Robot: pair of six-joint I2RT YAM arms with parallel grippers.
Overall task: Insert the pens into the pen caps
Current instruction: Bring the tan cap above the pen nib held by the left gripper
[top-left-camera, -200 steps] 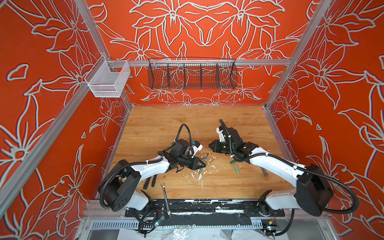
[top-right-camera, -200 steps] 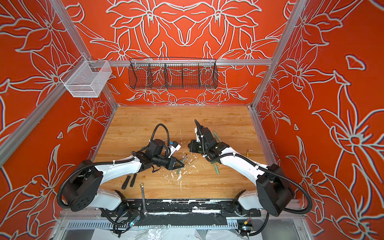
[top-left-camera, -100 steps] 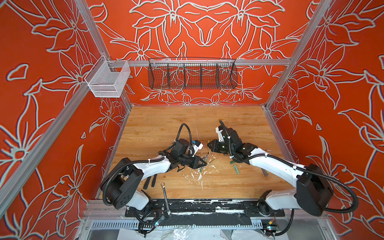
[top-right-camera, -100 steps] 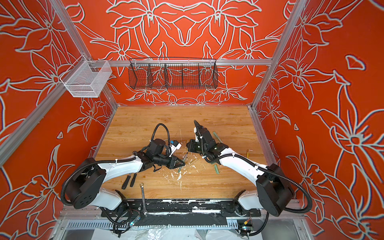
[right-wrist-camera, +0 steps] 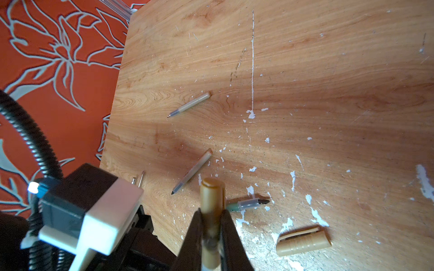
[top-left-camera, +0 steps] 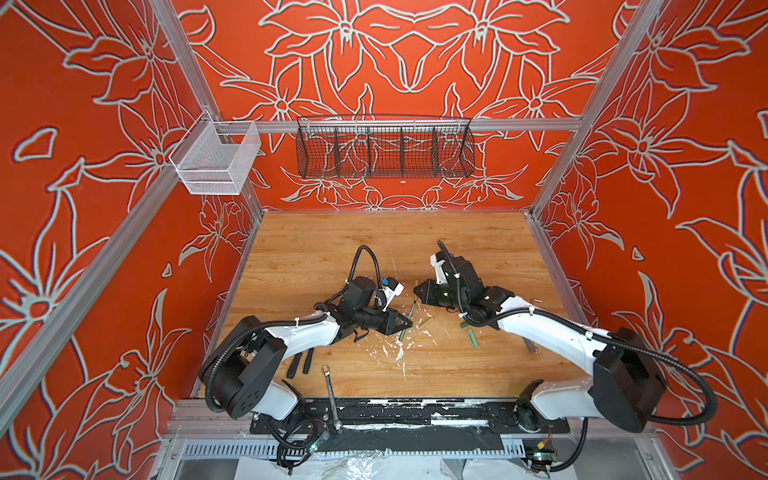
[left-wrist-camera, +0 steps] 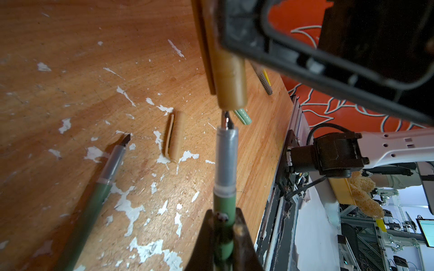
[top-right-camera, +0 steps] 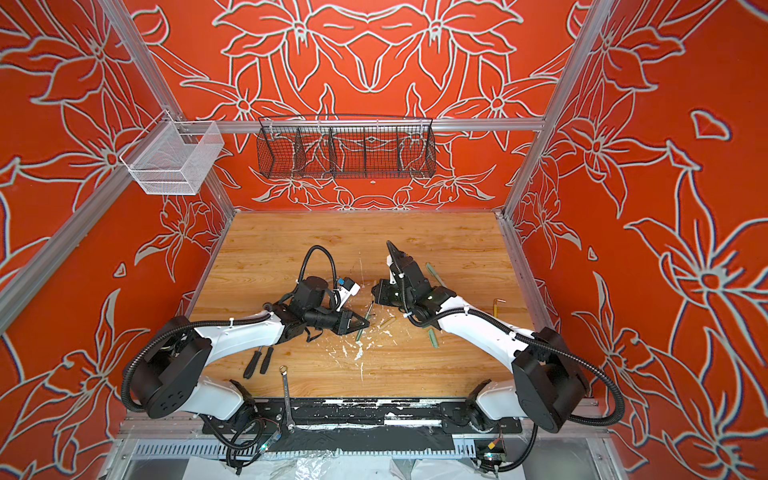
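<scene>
Pens are what I'm capping, and the green pen [left-wrist-camera: 226, 164] is pinched in my left gripper [left-wrist-camera: 224, 213] above the table [left-wrist-camera: 70, 70], its grey tip right at the mouth of the tan cap [left-wrist-camera: 231, 77] clamped in my right gripper [right-wrist-camera: 213, 212]. I judge this the insertion step; next I'd drive both together along one straight line, as any tilt could catch the tip on the rim.
</scene>
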